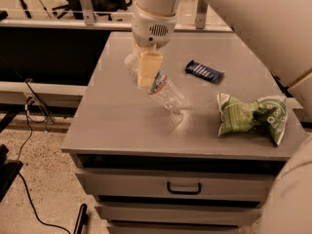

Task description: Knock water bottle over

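Observation:
The water bottle (165,91) is clear ribbed plastic with a thin red and blue label band. It leans steeply, its top toward the left and its base toward the right near the tabletop. Its cap end shows to the left of my gripper (147,72). My gripper hangs from the white arm above the left middle of the grey table (122,126), its cream-coloured fingers (147,68) against the bottle's upper body.
A dark blue snack bar (204,72) lies behind and right of the bottle. A crumpled green chip bag (248,116) lies at the table's right side. Drawers (183,186) sit under the tabletop. Cables run over the floor on the left.

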You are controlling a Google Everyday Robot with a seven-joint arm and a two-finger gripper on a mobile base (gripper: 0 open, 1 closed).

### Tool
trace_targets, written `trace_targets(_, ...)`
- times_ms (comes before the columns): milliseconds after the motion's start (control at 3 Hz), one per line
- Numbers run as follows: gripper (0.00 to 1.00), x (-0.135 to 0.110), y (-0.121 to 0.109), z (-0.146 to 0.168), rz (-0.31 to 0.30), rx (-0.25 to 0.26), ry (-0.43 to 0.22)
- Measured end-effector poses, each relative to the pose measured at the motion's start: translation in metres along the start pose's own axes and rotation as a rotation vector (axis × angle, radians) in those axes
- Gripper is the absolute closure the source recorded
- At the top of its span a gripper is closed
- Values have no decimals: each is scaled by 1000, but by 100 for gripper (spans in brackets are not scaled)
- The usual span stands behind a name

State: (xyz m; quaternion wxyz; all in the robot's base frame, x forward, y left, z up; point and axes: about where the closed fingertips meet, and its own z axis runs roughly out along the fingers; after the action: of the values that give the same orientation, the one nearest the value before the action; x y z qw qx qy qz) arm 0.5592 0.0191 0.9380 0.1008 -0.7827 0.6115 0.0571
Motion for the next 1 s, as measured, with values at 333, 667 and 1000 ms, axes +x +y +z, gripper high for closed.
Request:
trace_targets(333, 39, -7, 2, 26, -10, -52, 0)
trace_targets(667, 16, -16, 4, 48, -26, -94, -36)
trace_targets(1000, 0, -23, 10, 62, -35, -93, -145)
